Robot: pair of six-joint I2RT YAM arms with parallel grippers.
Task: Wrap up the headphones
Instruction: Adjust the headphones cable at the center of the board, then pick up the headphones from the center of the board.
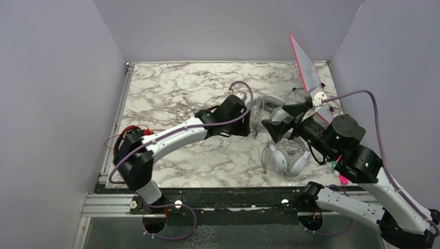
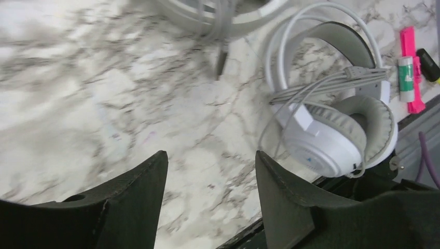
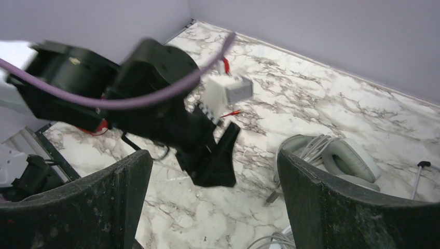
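Heads up, both your grippers are empty right now. The left gripper [image 2: 210, 158] has its jaws spread with only bare table [image 1: 171, 88] between them, and the right gripper [image 1: 274, 130] is wide apart too, with nothing in it.

Main worry: they're crowding each other mid-table. The right wrist view is filled with the left gripper, so if you drive either one forward without looking you'll likely bang fingers or hook one of those purple arm cables.

The grey headset [image 3: 345, 158] sits just past both grippers, toward the back. Its cable looks bunched on the band, but the plug [image 2: 222, 62] lies loose on the marble. My guess is that tail is the weak spot. Brush it with a finger and the wrap could pull slack again, or the whole headset could slide.

The white headset [image 2: 332, 137] is at the near edge, right by the black rail. Its cord is gathered across the band with one loop sagging. It looks done to me, but a swing of the right arm could shove it off the marble or catch that loop.

The red headset [image 1: 147, 133] is tucked beside the left arm's base, mostly hidden, with red cord trailing loose on the table. I can't tell how it's lying. If the left arm pulls back low, it could drag that cord and tangle it round the joint.
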